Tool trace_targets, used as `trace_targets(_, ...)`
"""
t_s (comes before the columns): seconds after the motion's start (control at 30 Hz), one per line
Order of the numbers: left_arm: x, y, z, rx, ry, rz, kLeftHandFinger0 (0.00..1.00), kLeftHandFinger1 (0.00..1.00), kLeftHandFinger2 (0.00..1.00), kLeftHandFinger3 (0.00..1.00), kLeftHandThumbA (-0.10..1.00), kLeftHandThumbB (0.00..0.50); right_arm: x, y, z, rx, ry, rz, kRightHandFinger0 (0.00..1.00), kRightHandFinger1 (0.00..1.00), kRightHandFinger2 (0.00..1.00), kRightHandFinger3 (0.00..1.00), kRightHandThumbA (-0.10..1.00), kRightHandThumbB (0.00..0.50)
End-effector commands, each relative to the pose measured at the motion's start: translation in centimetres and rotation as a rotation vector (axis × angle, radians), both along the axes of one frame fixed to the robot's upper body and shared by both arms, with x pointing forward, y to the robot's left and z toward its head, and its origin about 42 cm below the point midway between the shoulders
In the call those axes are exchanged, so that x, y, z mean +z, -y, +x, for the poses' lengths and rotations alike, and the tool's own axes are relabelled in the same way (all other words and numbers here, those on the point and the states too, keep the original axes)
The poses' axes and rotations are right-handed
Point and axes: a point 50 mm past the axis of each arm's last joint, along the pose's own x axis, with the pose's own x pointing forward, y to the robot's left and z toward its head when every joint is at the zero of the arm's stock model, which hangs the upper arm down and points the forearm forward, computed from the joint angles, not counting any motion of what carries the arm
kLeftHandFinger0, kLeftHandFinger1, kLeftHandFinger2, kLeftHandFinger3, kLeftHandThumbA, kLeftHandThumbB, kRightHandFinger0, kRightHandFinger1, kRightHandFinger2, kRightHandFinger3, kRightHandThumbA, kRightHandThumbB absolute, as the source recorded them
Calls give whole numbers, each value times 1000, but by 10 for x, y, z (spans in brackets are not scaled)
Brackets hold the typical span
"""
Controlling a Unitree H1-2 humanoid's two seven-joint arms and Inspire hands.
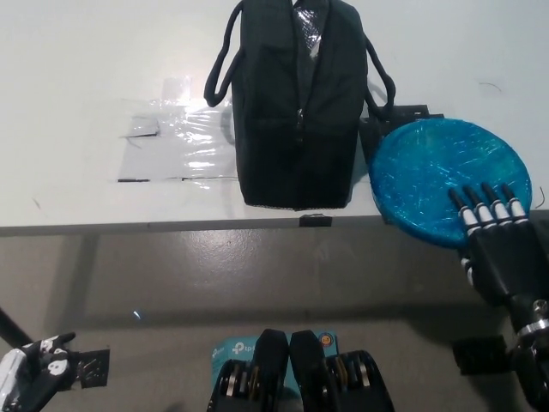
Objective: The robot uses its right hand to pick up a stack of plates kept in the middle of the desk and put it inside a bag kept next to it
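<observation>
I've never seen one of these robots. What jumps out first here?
A bright blue stack of plates sits at the white desk's near edge on the right, with the black right hand open, its fingertips over the stack's rim. Left of the plates stands a black bag. The black-and-white left hand rests at lower left.

The stack of plates [446,178] is blue, wrapped in shiny film, lying flat at the table's [77,77] near edge. At its 9 o'clock, a small gap away, stands the black bag [296,112], handles drooping.

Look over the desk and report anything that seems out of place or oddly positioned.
The blue plate stack sits at the desk's front edge, its near rim overhanging slightly. Clear tape or plastic film is stuck left of the black bag. Nothing looks spilled.
</observation>
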Motion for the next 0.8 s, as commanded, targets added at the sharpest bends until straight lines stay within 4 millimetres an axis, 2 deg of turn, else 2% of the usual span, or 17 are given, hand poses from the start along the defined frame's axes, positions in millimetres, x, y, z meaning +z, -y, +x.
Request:
trace_targets(0.0,5,-6,-6,-24,30,42,675,706,786,801,26,0,26,20,21,-76,141,-39,1000,1000,1000,1000,351,468)
trace_targets(0.07,5,-5,-7,-28,30,44,679,704,781,810,19,0,36,27,31,-69,219,-64,1000,1000,1000,1000,303,374)
trace_targets(0.1,5,-5,-7,-29,33,46,681,705,777,811,17,0,39,28,34,-66,239,-75,1000,1000,1000,1000,275,250)
trace_targets(0.13,5,-5,-7,-29,33,47,684,706,774,811,15,0,46,30,38,-62,268,-74,1000,1000,1000,1000,226,188)
trace_targets(0.17,4,-6,-6,-29,31,48,690,710,773,804,24,0,51,34,41,-24,287,-60,1000,1000,935,1000,111,166)
trace_targets(0.2,4,-6,-6,-30,30,48,692,712,773,802,26,0,52,34,42,-14,290,-59,975,872,765,1000,56,175)
trace_targets(0.23,3,-6,-6,-31,31,51,691,711,771,800,26,0,56,36,44,9,290,-70,715,482,534,1000,-6,112)
trace_targets(0.27,3,-6,-6,-35,27,51,696,717,779,803,41,0,56,38,45,21,289,-92,362,112,224,1000,-40,93)
trace_targets(0.3,3,-6,-6,-37,26,58,696,719,784,815,22,0,54,40,46,62,315,-96,66,8,42,849,-34,219)
trace_targets(0.37,3,-5,-6,-38,25,65,690,716,788,819,19,0,48,42,45,113,352,-91,0,0,0,392,-77,179)
trace_targets(0.4,4,-5,-6,-37,25,64,681,709,784,809,18,0,45,43,44,130,352,-76,0,0,0,243,-99,123)
trace_targets(0.5,3,-5,-6,-37,26,60,676,709,785,812,24,0,43,38,39,172,339,-71,0,0,0,97,-100,55)
trace_targets(0.53,3,-5,-6,-38,25,60,677,711,795,813,38,0,42,36,36,191,301,-29,0,0,7,137,-100,35)
trace_targets(0.57,3,-5,-6,-38,25,59,677,711,796,813,40,0,42,35,35,201,286,-11,0,0,15,134,-100,40)
trace_targets(0.6,4,-8,-7,-40,25,64,676,709,790,806,49,0,43,30,32,213,264,2,0,0,1,171,-100,101)
trace_targets(0.67,4,-9,-8,-41,25,71,674,711,797,812,36,0,44,27,31,215,233,7,0,0,5,217,-100,309)
trace_targets(0.77,6,-10,-5,-40,27,88,661,706,785,810,25,0,49,23,30,215,188,18,0,0,0,201,-100,320)
